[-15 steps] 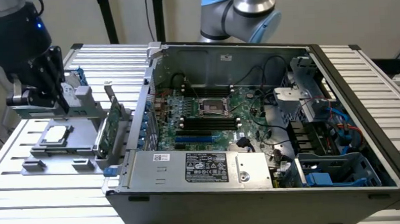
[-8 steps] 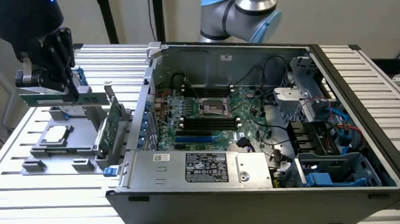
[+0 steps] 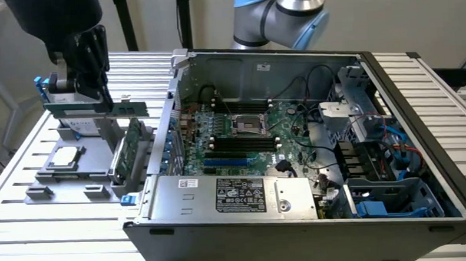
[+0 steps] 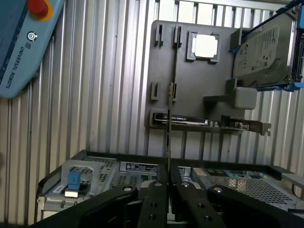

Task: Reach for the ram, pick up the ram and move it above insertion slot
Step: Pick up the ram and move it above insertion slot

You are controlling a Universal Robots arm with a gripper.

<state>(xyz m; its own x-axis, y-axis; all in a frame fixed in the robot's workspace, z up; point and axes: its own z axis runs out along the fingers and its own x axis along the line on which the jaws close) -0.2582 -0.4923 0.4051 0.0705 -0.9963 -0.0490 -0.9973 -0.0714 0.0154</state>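
On the slatted table (image 3: 56,232), one open case (image 3: 300,222); one gripper (image 3: 89,83) pinches one ram (image 3: 95,109).

Even, soft indoor light with faint shadows. In the exterior view the ribbed metal counter (image 3: 33,233) shines pale, and the open computer case (image 3: 297,163) is dimmer inside. In the wrist view the counter slats glare brightly.

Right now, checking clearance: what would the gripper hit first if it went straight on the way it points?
Probably the gray fixture plate ahead of the gripper; the ram it holds would touch first, though depth is unclear.
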